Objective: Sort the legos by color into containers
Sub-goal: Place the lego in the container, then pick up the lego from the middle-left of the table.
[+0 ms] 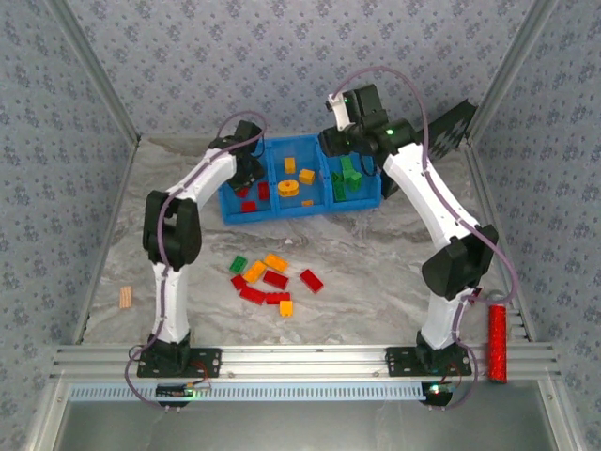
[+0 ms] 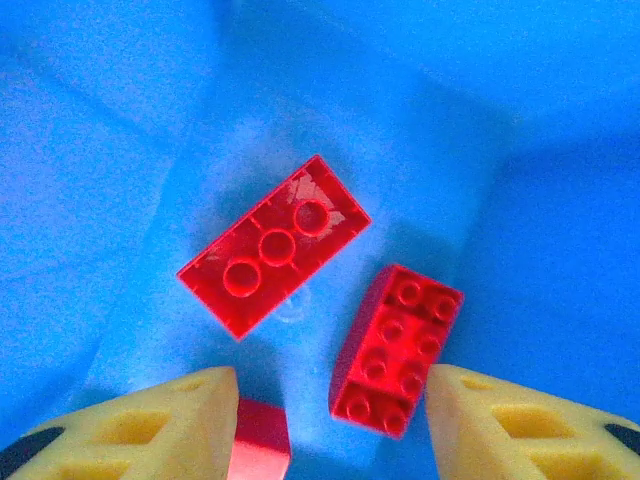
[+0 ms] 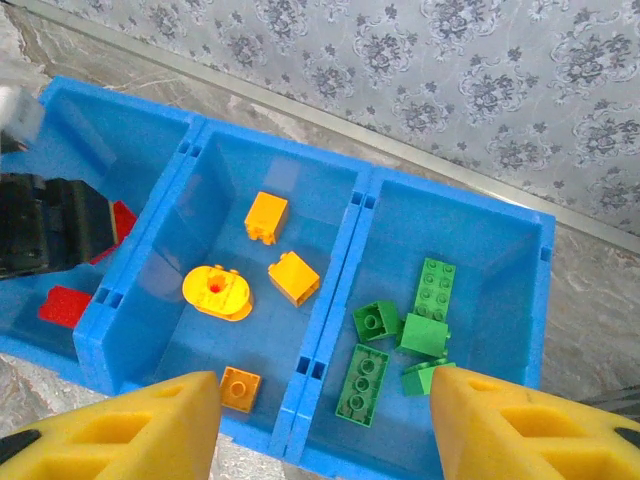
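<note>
You see left gripper [image 2: 332,405] spread, holding nothing, low in tray's [image 1: 282,213] left compartment above red legos [image 2: 275,245] | right gripper [image 3: 325,400] spread, bare, over tray's near wall | orange legos [image 3: 293,277] in tray's middle compartment, green legos [image 3: 435,290] in right | loose legos [image 1: 272,279] just before tray

A: What lies out at the sides of the grey marbled tabletop [image 1: 376,254]?

B: A small tan wooden piece [image 1: 126,298] lies flat and alone near the left edge. On the right a red cylinder [image 1: 497,343] lies lengthwise, with its near end across the aluminium rail [image 1: 310,358].

A: And at the back?

B: A black checker-patterned panel [image 1: 457,127] sits at the far right corner. Grey floral wallpaper [image 1: 282,56] covers the walls around it.
</note>
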Controlling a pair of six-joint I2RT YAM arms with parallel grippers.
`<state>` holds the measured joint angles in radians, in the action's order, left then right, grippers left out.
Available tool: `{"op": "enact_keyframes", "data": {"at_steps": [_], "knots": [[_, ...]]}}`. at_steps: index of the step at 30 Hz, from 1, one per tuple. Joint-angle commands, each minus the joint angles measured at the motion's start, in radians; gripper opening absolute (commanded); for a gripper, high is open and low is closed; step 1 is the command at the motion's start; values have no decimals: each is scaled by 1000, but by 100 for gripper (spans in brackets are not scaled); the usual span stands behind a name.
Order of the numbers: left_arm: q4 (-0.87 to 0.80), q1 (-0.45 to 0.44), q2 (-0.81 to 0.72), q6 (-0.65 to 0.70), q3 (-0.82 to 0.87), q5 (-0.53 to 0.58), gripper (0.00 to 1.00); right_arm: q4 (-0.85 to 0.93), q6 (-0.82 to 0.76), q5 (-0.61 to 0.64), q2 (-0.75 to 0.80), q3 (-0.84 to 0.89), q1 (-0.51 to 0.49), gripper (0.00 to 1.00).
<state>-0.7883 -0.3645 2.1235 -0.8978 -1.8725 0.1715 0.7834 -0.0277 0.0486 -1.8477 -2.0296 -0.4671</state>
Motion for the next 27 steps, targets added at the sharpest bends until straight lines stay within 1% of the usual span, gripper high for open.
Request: {"op": "enact_keyframes", "data": {"at_steps": [1, 5, 7, 9, 10, 12, 15, 18, 21, 24, 27], "knots": [[6, -6, -166, 34, 31, -10, 53, 42, -10, 27, -16, -34, -16, 59], [-8, -32, -295, 58, 105, -42, 53, 44, 2, 45, 8, -17, -34, 59], [-24, -69, -362, 58, 163, -43, 53, 43, 9, 63, 35, 7, -40, 59], [-80, -132, -423, 35, 223, -14, 55, 40, 25, 73, 79, 50, -41, 59], [-101, -162, -447, 15, 253, -12, 55, 37, 30, 80, 103, 74, -39, 59], [-114, -242, -504, -74, 356, -21, 57, 28, 44, 86, 161, 133, -32, 59], [-60, -383, -573, -231, 508, -28, 58, 1, 70, 95, 253, 246, -22, 59], [-7, -507, -588, -362, 596, 0, 61, -33, 110, 93, 350, 373, -8, 61], [35, -598, -567, -473, 646, 34, 64, -42, 132, 95, 428, 475, 8, 62], [99, -650, -517, -545, 680, 18, 66, -24, 139, 103, 481, 539, 38, 62], [158, -678, -442, -568, 670, -12, 66, -32, 147, 89, 531, 595, 82, 63]]}}
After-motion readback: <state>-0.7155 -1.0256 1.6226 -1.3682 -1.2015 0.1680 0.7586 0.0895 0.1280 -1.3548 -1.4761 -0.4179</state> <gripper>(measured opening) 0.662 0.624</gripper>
